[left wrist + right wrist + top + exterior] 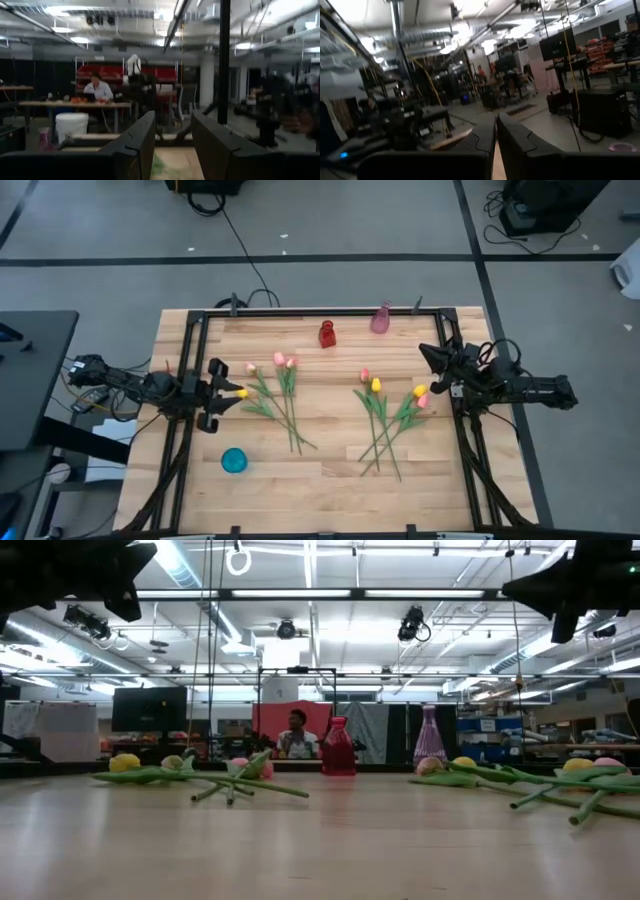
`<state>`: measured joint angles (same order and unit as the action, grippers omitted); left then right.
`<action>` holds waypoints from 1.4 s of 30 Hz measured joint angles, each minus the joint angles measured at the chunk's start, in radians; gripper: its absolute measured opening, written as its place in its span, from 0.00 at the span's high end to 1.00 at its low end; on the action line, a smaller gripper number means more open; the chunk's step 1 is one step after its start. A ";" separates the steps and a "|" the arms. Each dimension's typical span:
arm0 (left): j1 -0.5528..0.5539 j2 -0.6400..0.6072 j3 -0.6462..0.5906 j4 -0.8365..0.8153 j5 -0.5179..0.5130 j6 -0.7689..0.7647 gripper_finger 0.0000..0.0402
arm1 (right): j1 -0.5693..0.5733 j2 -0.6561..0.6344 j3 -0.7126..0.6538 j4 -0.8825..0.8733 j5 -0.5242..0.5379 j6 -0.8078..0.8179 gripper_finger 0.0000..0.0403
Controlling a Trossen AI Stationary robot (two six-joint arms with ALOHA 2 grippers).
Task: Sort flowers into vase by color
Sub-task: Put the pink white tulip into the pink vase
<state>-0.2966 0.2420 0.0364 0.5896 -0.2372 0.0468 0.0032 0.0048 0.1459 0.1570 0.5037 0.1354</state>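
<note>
The left tool (222, 393) is up over the left side of the wooden table (330, 465) with its fingers spread apart, holding nothing. The right tool (432, 370) is over the right side, fingers pressed almost together and empty. The flowers (285, 395) lie flat on the table between the two tools, in two bunches, each just beside one tool.

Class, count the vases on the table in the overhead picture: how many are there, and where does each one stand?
3: red vase and pink vase at the far edge, teal vase near the left front.
</note>
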 joint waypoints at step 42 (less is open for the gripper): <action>0.071 1.522 1.042 -0.329 -0.046 -0.658 0.67 | 0.000 0.443 0.000 0.476 -0.241 -0.165 0.92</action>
<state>-0.2253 1.7644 1.0786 0.2607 -0.2833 -0.6113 0.0032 0.4479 0.1459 0.6328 0.2626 -0.0291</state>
